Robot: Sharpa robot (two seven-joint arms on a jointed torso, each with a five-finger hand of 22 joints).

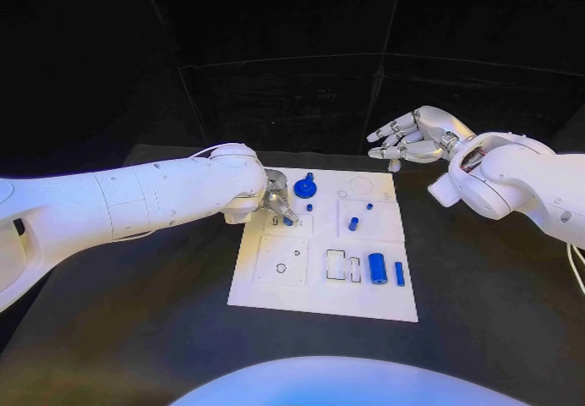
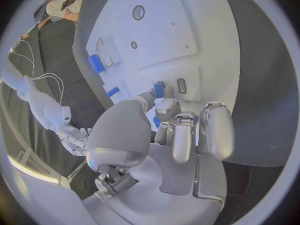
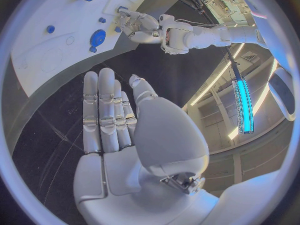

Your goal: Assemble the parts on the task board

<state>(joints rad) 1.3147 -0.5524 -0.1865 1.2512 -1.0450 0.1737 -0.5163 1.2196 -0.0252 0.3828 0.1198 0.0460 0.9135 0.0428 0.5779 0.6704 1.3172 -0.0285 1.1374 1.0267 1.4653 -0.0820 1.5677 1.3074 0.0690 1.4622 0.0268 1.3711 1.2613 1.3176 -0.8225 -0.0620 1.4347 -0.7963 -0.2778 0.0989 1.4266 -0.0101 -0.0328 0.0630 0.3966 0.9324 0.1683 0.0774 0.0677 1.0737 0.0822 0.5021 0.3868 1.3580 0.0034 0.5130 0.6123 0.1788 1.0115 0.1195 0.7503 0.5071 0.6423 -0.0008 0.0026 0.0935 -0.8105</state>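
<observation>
The white task board (image 1: 319,288) lies in the middle of the black table. My left hand (image 1: 278,201) reaches over its far left part and pinches a small blue part (image 1: 287,221) between thumb and fingertip, right at the board's surface; the left wrist view shows this part (image 2: 159,89) beside a small rectangular slot (image 2: 181,85). My right hand (image 1: 412,135) hovers above the board's far right corner with fingers apart, holding nothing. In the right wrist view, the right hand (image 3: 112,115) has straight fingers above the table, off the board (image 3: 44,60).
On the board lie a blue round part with a knob (image 1: 305,188), small blue pegs (image 1: 353,224) (image 1: 369,205), a blue cylinder (image 1: 378,268) and a slim blue bar (image 1: 399,273). Rectangular recesses (image 1: 336,264) and a round hole (image 1: 281,268) lie nearer me.
</observation>
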